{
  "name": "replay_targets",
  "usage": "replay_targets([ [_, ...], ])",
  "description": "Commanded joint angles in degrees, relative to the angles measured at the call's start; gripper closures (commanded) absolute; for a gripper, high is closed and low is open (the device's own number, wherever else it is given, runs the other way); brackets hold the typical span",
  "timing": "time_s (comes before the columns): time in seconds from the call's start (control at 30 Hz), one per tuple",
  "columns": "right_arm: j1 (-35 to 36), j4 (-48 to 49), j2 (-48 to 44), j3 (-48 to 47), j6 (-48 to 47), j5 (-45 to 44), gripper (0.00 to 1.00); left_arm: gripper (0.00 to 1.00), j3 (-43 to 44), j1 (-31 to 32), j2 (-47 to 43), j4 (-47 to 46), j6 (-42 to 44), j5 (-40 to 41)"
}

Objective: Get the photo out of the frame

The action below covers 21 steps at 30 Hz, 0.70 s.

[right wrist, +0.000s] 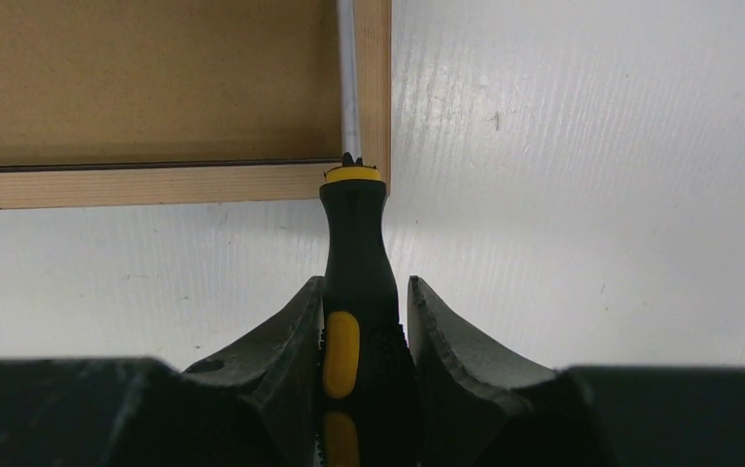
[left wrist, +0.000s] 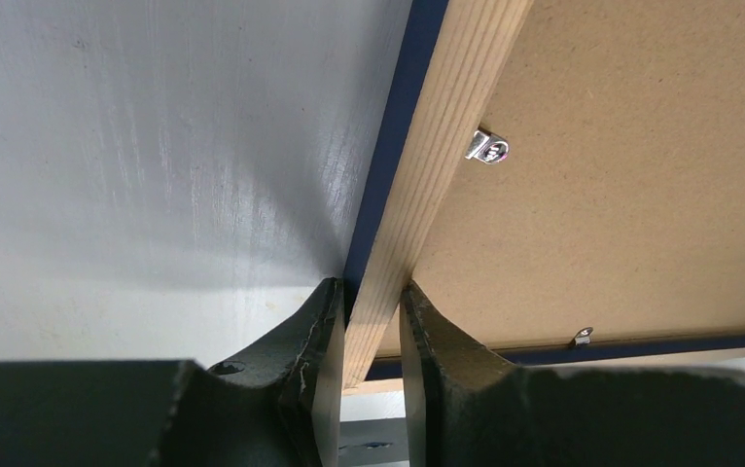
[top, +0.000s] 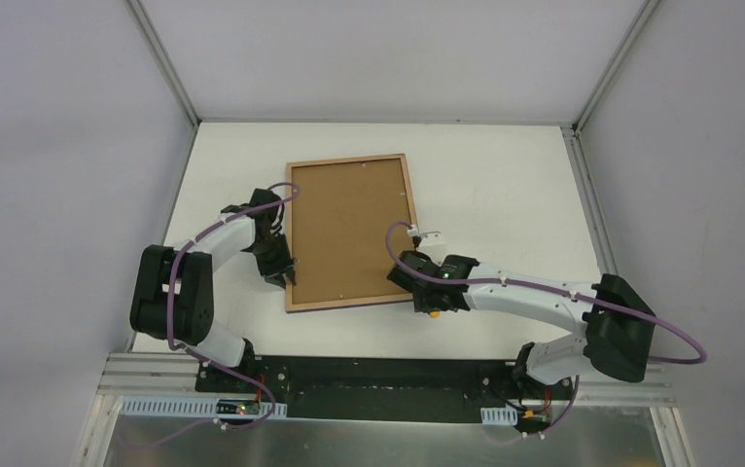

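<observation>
Black fingers of the left gripper point(left wrist: 372, 297) filled the bottom of the left wrist view, clamped on the light wood rim of the frame near its near-left corner. The right gripper point(right wrist: 364, 287) was likewise closed, around a black-and-yellow-handled screwdriver point(right wrist: 354, 282).

Beneath everything lay the white, flat table point(top: 505, 195). At its middle the large, thin, rectangular frame point(top: 410, 209) lay face down and slightly turned, its pale wooden rim uppermost and a dark blue edge showing below the wood in the left wrist view. Inside the rim sat the brown fibreboard backing board point(top: 349, 233), flat and in place. The screwdriver's steel shaft ran from the near-right corner along the inner side of the right rim, over the board's edge; its tip was out of view.

Two small silver metal clips point(left wrist: 488, 148) showed at the join of rim and board, and seemed to sit turned over the board, though they were too small to be sure.

The photo was not visible. By my reading the job was at an early stage: frame steadied, tool in position, but the clips had yet to be released, the board lifted, and the photo drawn out.
</observation>
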<state>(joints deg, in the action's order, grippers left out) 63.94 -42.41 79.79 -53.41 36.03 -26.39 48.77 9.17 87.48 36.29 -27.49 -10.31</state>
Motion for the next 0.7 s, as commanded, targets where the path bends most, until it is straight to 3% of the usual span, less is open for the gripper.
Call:
replay_targets([
  [0.0,-0.61,2.99,1.61,-0.64,-2.56,-2.94,1.00,0.90,-0.40,0.06,1.12,2.06,-0.38,0.68],
  [0.13,-2.25,5.38,1.43,-0.22,-4.78,-2.56,1.00,1.00,0.13,0.08,2.21,3.34,-0.16,2.17],
  [0.4,-7.34,11.91,0.72,-0.07,-12.60,8.05,1.00,1.00,0.65,0.06,3.59,3.78,0.40,1.71],
  [0.67,-12.75,4.49,-1.34,-8.81,-13.89,8.31,1.00,1.00,0.28,0.06,2.20,3.78,0.19,1.09],
])
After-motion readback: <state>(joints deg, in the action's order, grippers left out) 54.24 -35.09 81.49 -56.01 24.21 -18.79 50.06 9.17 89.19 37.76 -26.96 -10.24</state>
